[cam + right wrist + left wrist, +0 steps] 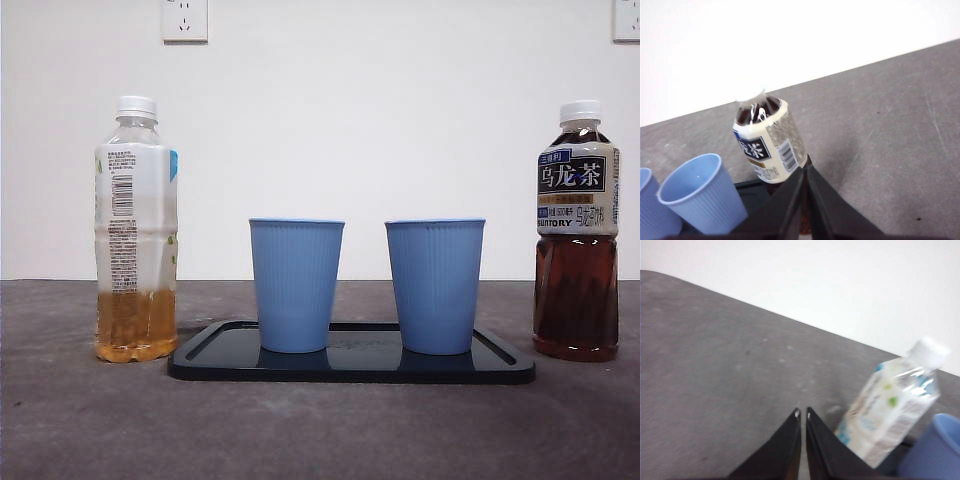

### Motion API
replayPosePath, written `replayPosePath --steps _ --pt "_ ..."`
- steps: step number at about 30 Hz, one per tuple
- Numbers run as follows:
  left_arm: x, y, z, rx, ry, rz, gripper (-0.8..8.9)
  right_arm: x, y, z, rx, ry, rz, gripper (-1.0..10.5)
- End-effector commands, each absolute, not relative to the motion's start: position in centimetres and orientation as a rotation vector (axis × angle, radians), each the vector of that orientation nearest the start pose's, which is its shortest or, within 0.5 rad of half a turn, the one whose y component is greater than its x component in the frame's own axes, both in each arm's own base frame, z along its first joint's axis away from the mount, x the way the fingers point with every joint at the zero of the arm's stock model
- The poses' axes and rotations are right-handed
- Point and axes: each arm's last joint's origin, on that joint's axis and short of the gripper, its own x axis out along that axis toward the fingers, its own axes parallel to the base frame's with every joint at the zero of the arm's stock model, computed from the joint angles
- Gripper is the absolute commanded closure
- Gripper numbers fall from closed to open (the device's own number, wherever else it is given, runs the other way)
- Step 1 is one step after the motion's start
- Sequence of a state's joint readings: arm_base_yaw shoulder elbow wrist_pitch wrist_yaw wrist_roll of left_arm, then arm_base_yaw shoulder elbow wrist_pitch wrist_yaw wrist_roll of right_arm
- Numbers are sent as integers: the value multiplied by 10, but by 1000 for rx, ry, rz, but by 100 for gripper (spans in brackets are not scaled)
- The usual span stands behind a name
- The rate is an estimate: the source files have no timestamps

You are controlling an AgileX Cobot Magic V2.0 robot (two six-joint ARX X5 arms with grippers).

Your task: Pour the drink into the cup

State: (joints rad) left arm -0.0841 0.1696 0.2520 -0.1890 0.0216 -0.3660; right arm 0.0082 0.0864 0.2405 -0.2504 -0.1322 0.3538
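Blue cups (296,285) (435,286) are standing empty-looking on a black tray (352,372) out front, a pale bottle (137,232) waiting to one side, a dark tea bottle (577,232) to the other, both capped. Over to the left wrist: the left tool (802,414) is hovering with jaws together, holding nothing, the pale bottle (892,402) just beside it. Right wrist now: the right tool (804,171), jaws together too, is sitting just in front of the tea bottle (769,141), a cup (702,194) nearby. Nothing's gripped, nothing's poured; uncapping, lifting and pouring are all waiting.
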Motion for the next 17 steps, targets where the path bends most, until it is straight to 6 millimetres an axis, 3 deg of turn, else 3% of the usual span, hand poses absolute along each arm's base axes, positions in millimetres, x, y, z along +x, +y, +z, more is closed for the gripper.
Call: replayPosePath --steps 1,9,17 --pt "98 -11 244 -368 132 -120 799 85 5 234 380 125 144 935" --pt "129 -22 286 -158 257 -337 799 102 11 268 305 222 319 935" --pt "157 -29 274 -116 393 -442 799 141 14 251 283 430 391 935"
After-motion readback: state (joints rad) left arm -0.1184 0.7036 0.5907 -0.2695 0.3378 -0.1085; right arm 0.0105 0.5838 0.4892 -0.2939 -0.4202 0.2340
